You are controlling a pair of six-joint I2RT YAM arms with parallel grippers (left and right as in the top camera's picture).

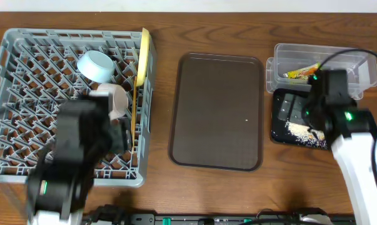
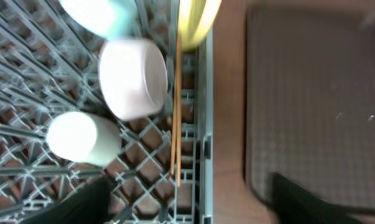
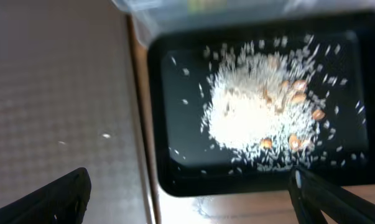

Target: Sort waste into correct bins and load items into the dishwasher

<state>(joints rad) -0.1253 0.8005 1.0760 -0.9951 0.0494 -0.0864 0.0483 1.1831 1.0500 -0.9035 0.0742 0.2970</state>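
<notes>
Evidently both left pincer [image 2: 190, 196] and right pincer [image 3: 187, 196] are hanging released, while the chopsticks [image 2: 175, 112], judged light, stiff and slippery, are lying mid-frame in the dishwasher [image 2: 204, 93], best pinched mid-length.

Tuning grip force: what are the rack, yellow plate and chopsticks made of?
Rack: grey moulded plastic, matte; uniform lattice and pegs. Yellow plate: probably plastic, smooth, even colour; could be glazed ceramic. Chopsticks: likely wood or bamboo, pale tan, dull.
</notes>
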